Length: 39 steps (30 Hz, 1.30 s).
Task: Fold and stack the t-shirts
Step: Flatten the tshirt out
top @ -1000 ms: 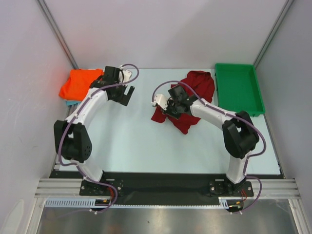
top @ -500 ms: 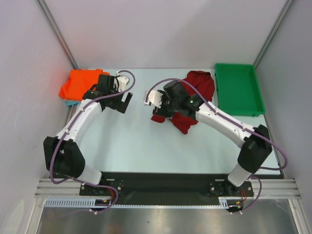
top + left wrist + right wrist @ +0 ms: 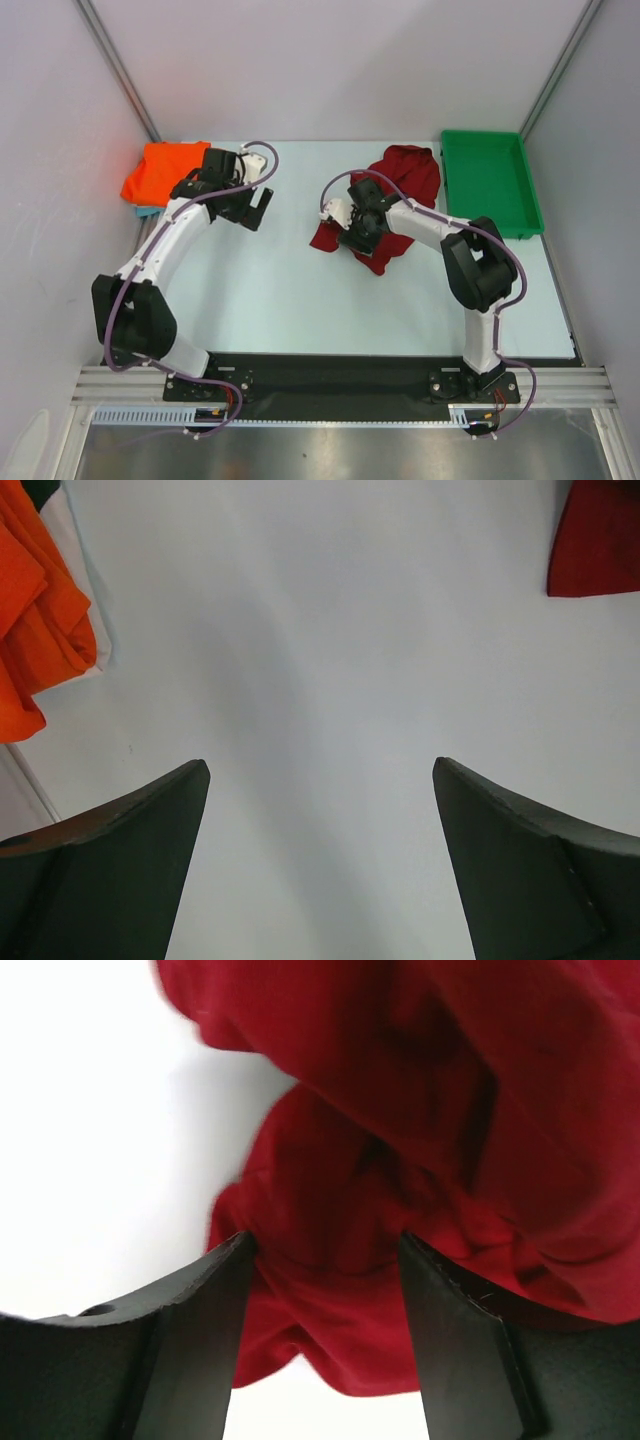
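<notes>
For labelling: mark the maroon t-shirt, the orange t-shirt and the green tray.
maroon t-shirt [image 3: 410, 172], top view, far bunched part
orange t-shirt [image 3: 165, 172], top view, middle
green tray [image 3: 490, 185], top view, bare floor

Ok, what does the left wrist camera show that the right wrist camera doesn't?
Only the left wrist view: the orange t-shirt at its left edge, and the left fingers spread wide over bare table with nothing between them. Only the right wrist view: the right fingers, apart, and close-up crumpled folds of the maroon t-shirt in the gap between them. Shared: the maroon t-shirt itself, just a corner at the left wrist view's top right, and the pale table.
</notes>
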Tool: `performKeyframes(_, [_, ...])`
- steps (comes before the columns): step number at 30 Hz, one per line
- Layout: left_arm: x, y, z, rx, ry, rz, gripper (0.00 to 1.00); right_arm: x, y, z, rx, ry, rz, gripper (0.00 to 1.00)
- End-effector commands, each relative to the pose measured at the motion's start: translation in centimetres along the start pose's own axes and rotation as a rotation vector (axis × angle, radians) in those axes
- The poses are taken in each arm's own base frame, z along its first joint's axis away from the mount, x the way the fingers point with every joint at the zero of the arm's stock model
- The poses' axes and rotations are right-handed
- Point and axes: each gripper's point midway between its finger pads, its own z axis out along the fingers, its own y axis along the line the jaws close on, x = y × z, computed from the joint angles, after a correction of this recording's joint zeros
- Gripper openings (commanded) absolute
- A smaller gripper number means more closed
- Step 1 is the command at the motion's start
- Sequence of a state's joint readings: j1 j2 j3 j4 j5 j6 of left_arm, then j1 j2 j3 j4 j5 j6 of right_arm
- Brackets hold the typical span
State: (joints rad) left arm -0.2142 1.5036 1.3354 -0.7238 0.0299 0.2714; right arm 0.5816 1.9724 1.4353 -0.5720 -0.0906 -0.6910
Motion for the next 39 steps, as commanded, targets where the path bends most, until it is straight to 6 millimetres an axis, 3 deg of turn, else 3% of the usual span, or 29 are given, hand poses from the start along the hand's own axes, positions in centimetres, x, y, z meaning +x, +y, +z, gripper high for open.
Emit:
performKeyframes(1, [-0.5, 0.4, 0.6, 0.004, 0.010, 0.000, 1.00, -2.5, 1.0, -1.1, -0.050, -0.084, -0.004, 0.65])
performKeyframes(6, [-0.4, 0.4, 1.4, 0.000, 0.020, -0.009, 1.00, -2.7, 4.0, -0.4, -0.129, -0.075, -0.040, 0.65])
performKeyframes(8, [-0.3, 0.4, 1.6, 0.003, 0.024, -0.009, 1.00, -2.7, 4.8, 0.0, -0.155, -0.069, -0.047, 0.59])
performKeyframes(10, [-0.3, 0.4, 1.6, 0.005, 0.025, -0.009, 1.00, -3.0, 5.6, 0.4, -0.180, -0.064, -0.064, 0.37])
performKeyframes(13, [-0.3, 0.6, 1.6, -0.012, 0.017, -0.007, 1.00, -5.1, 4.9, -1.0, -0.137, -0.094, -0.110, 0.09])
performKeyframes(15, [0.0, 0.8, 1.9, -0.022, 0.018, -0.005, 1.00, -6.6, 4.2, -2.6, -0.096, -0.131, -0.140, 0.05])
performKeyframes(17, [0.4, 0.8, 2.7, -0.023, 0.031, -0.006, 1.00, -8.9, 2.9, -5.4, -0.035, -0.197, -0.171, 0.00])
performKeyframes(20, [-0.9, 1.0, 3.0, -0.024, 0.017, -0.030, 1.00, -10.0, 1.5, -9.3, 0.036, -0.240, -0.195, 0.00])
performKeyframes(23, [-3.3, 1.7, 3.0, -0.039, -0.022, -0.040, 1.00, -9.8, 0.4, -12.2, 0.077, -0.249, -0.206, 0.00])
performKeyframes(27, [-4.6, 4.9, 3.7, -0.177, 0.015, 0.005, 1.00, -9.0, -0.8, -13.4, 0.118, -0.211, -0.232, 0.00])
performKeyframes(30, [-4.5, 5.4, 4.6, -0.192, 0.043, 0.017, 1.00, -10.3, -1.6, -13.9, 0.136, -0.223, -0.205, 0.00])
performKeyframes(33, [-3.8, 5.2, 5.7, -0.181, 0.078, 0.015, 1.00, -12.3, -2.5, -14.7, 0.154, -0.273, -0.152, 0.00])
performKeyframes(34, [-3.6, 5.2, 5.9, -0.181, 0.086, 0.017, 1.00, -12.7, -2.4, -13.9, 0.139, -0.271, -0.125, 0.00])
performKeyframes(39, [-3.9, 5.5, 5.2, -0.199, 0.073, 0.009, 1.00, -17.2, -3.8, -16.6, 0.200, -0.389, -0.127, 0.00])
